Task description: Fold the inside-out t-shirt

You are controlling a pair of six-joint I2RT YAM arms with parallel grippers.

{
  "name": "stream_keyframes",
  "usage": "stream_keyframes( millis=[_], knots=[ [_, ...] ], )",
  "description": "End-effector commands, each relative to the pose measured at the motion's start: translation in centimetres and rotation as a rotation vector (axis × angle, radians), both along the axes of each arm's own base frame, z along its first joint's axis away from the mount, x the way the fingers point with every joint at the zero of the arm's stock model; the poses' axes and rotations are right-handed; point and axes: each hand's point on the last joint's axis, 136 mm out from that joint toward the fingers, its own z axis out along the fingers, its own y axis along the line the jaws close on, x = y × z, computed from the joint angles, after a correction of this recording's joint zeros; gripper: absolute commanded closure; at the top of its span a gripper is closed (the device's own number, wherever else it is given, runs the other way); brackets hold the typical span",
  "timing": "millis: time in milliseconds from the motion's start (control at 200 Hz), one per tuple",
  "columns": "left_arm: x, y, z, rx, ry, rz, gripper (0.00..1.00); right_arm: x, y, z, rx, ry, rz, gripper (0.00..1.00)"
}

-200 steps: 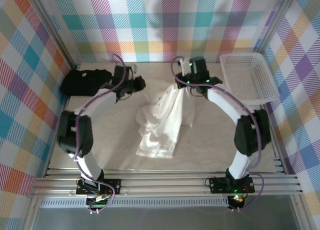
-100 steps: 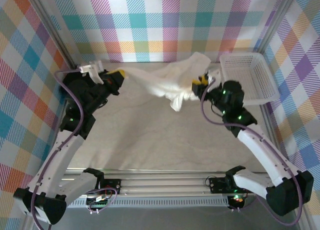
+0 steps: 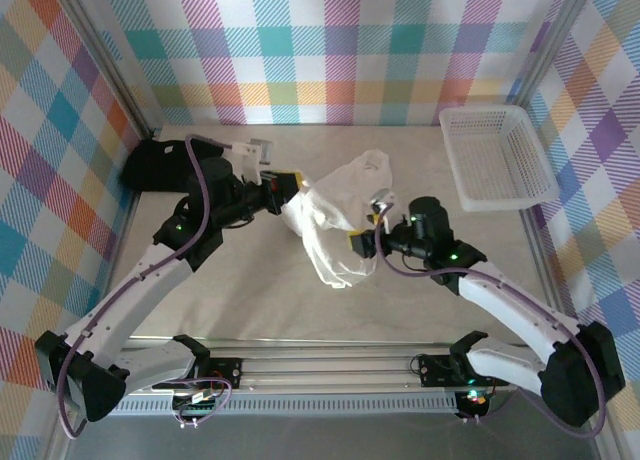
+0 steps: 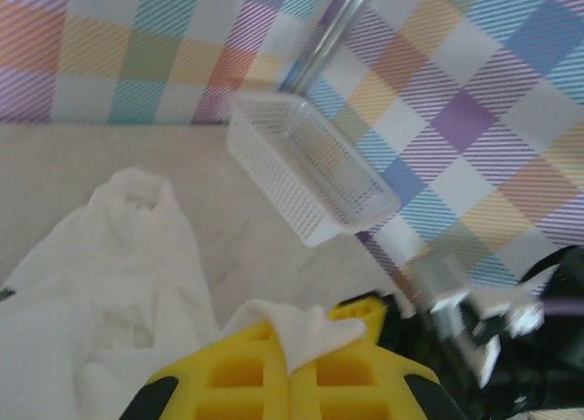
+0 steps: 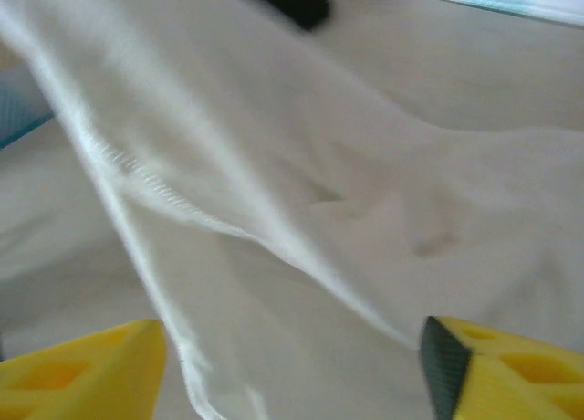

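Top external: left claw (image 3: 290,184) pinches the inside-out t-shirt (image 3: 335,218) to spread it; right claw (image 3: 358,245) gapes wide, likely seeking another edge.

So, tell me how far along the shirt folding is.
Done: nothing folded; the t-shirt hangs bunched in the air above the table. In hand: the left pincer is shut on a bit of its fabric, while the right pincer stands open beside the cloth. Left: spread it flat, then make every fold.
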Motion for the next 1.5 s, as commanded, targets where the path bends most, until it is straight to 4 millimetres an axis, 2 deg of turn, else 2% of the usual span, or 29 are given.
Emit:
stream_keyframes(
  millis=[0, 150, 280, 410, 435, 510, 570, 610, 760, 800, 855, 910, 965, 1075, 1115, 1175, 1245, 1265, 1270, 1365, 1445, 1495],
  knots=[
    [-1.4, -1.5, 3.6, 0.006, -0.091, -0.064, 1.00, -1.4, 4.1, 3.6, 0.060, -0.128, 0.169, 0.18],
    [-3.4, -2.8, 6.9, 0.009, -0.170, -0.124, 1.00, 1.0, 5.2, 8.0, 0.139, -0.211, 0.098, 0.16],
    [-5.1, -2.9, 11.4, 0.003, -0.268, -0.146, 1.00, 2.3, 5.3, 12.2, 0.188, -0.266, 0.047, 0.19],
    [-6.1, -2.8, 15.7, -0.017, -0.374, -0.157, 1.00, 2.4, 4.1, 15.2, 0.231, -0.280, -0.020, 0.54],
    [-6.0, -2.8, 15.5, 0.001, -0.361, -0.156, 1.00, 2.3, 3.7, 15.7, 0.243, -0.279, -0.032, 0.61],
    [-5.4, -3.0, 16.5, 0.001, -0.392, -0.141, 1.00, 1.9, 2.5, 16.5, 0.274, -0.260, -0.057, 0.78],
    [-3.8, -3.4, 16.2, 0.017, -0.384, -0.096, 1.00, 1.8, 1.6, 16.3, 0.284, -0.219, -0.086, 0.89],
    [-2.3, -3.6, 15.7, 0.038, -0.369, -0.052, 0.98, 1.8, 0.9, 15.8, 0.282, -0.186, -0.110, 0.92],
    [4.9, -5.7, 11.1, 0.164, -0.258, 0.074, 0.97, 3.0, -2.5, 12.1, 0.265, -0.045, -0.253, 0.98],
    [6.5, -6.4, 9.9, 0.184, -0.226, 0.082, 0.94, 3.7, -3.7, 11.0, 0.269, -0.002, -0.312, 1.00],
    [8.7, -7.9, 7.3, 0.227, -0.169, 0.067, 0.87, 4.7, -5.5, 9.1, 0.272, 0.063, -0.396, 1.00],
    [10.1, -9.3, 4.7, 0.275, -0.109, 0.042, 0.79, 5.6, -7.0, 7.3, 0.273, 0.114, -0.462, 1.00],
    [11.3, -9.8, 1.8, 0.331, -0.046, 0.042, 0.66, 6.4, -8.3, 5.4, 0.263, 0.171, -0.519, 1.00],
    [12.3, -8.4, -3.9, 0.410, 0.072, 0.110, 0.48, 7.5, -10.5, 1.9, 0.229, 0.254, -0.605, 0.99],
    [11.8, -7.7, -5.2, 0.405, 0.093, 0.123, 0.43, 7.9, -11.1, 0.8, 0.219, 0.291, -0.622, 0.99],
    [10.5, -6.6, -8.3, 0.400, 0.145, 0.133, 0.36, 8.3, -12.0, -0.4, 0.206, 0.328, -0.638, 0.99],
    [7.7, -6.3, -10.9, 0.356, 0.195, 0.082, 0.29, 8.7, -12.7, -1.2, 0.185, 0.341, -0.652, 0.98],
    [6.6, -6.2, -12.3, 0.358, 0.222, 0.063, 0.28, 8.8, -12.8, -1.2, 0.181, 0.341, -0.653, 0.98],
    [6.6, -6.3, -11.9, 0.343, 0.208, 0.061, 0.28, 8.9, -12.9, -1.3, 0.180, 0.341, -0.654, 0.98],
    [1.8, -7.3, -15.5, 0.325, 0.228, -0.053, 0.28, 9.4, -12.9, -1.7, 0.155, 0.343, -0.647, 0.97],
    [-2.5, -8.8, -18.6, 0.398, 0.202, -0.171, 0.28, 9.7, -13.0, -2.1, 0.125, 0.351, -0.644, 0.96],
    [-4.2, -9.6, -20.3, 0.460, 0.184, -0.222, 0.28, 9.9, -13.1, -2.3, 0.111, 0.347, -0.644, 0.95]
  ],
)
